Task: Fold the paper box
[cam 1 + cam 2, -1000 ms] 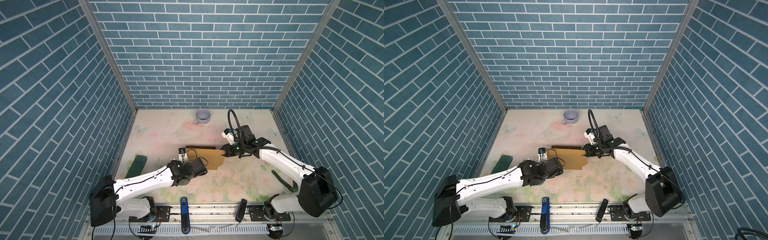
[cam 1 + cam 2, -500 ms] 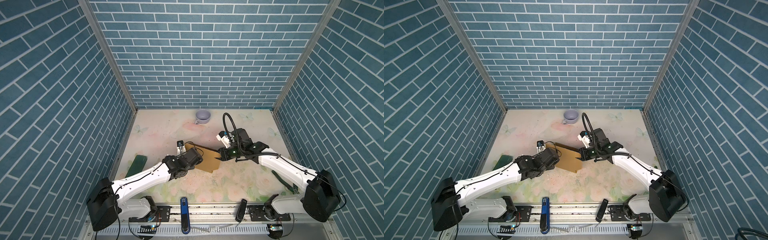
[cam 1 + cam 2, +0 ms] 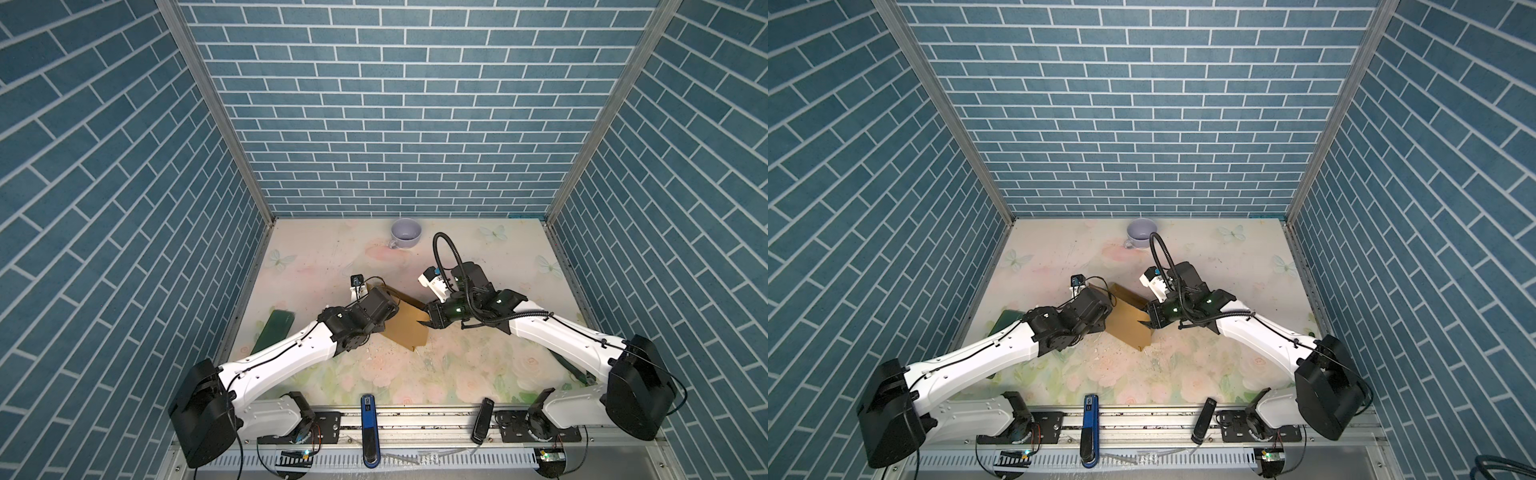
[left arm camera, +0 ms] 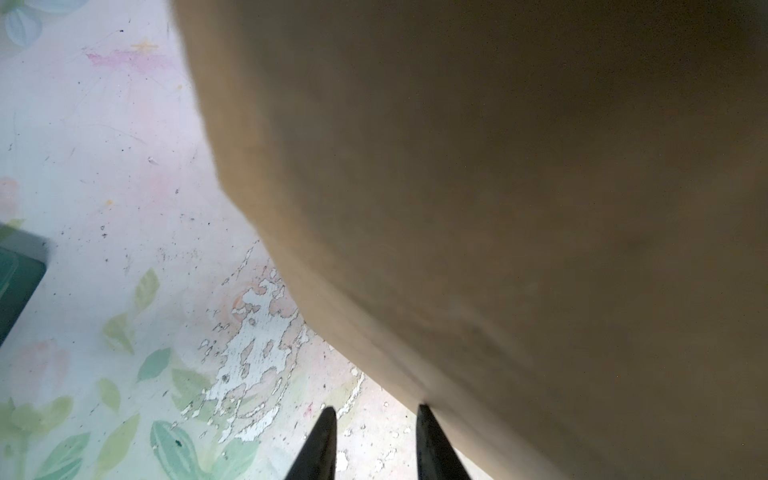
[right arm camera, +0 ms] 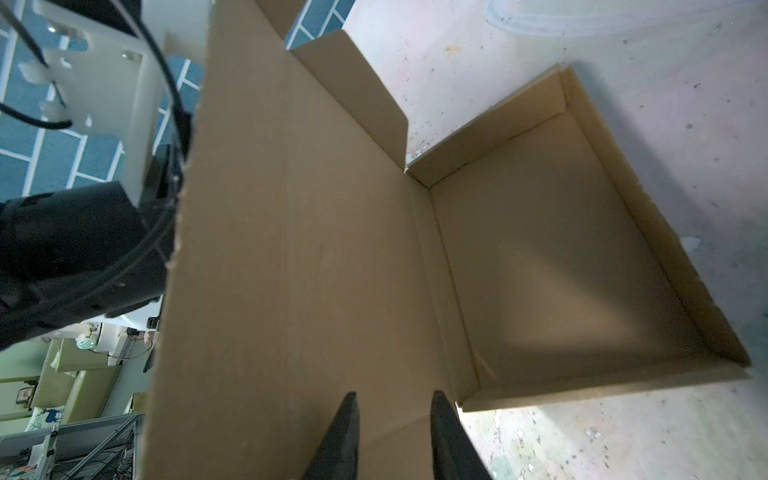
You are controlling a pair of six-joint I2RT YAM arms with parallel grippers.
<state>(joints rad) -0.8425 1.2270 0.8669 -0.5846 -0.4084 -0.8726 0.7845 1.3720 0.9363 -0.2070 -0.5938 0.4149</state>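
Roughly at the middle of the floral table, well clear of every edge in both top views, sits the paper box, its shallow tray part seeming to rest on the surface and its wide lid panel raised at a slant. Against the lid's outer face is the left gripper, its fingers a little apart with bare table showing between them and one tip touching the cardboard. At the box's opposite side is the right gripper, its fingers likewise slightly parted over the lid's inner face, and a pale mug stands near the far edge.
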